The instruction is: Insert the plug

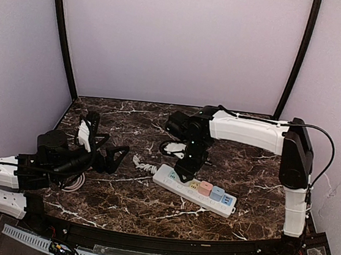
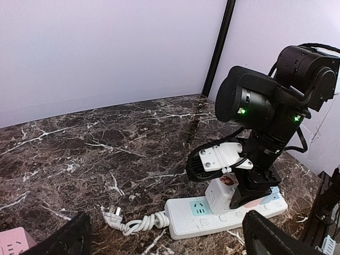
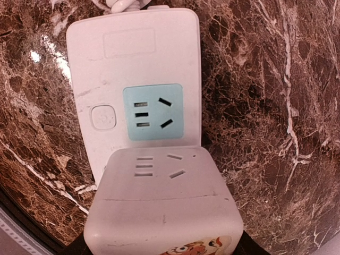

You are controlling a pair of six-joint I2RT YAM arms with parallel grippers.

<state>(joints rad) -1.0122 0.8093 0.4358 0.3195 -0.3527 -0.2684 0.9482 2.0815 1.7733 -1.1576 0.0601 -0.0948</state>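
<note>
A dark brown marble-patterned surface (image 1: 125,199) with thin white veins fills the floor of a pale-walled enclosure. A white power strip (image 1: 207,195) lies flat on it toward the right, angled, with a row of coloured socket panels: teal, yellow, pink and two blue. Its white cord (image 2: 141,223) lies bunched in loose loops just beside the strip's left end, pronged tip resting on the marble. A pink socket cube (image 2: 11,243) sits at the near left.
</note>
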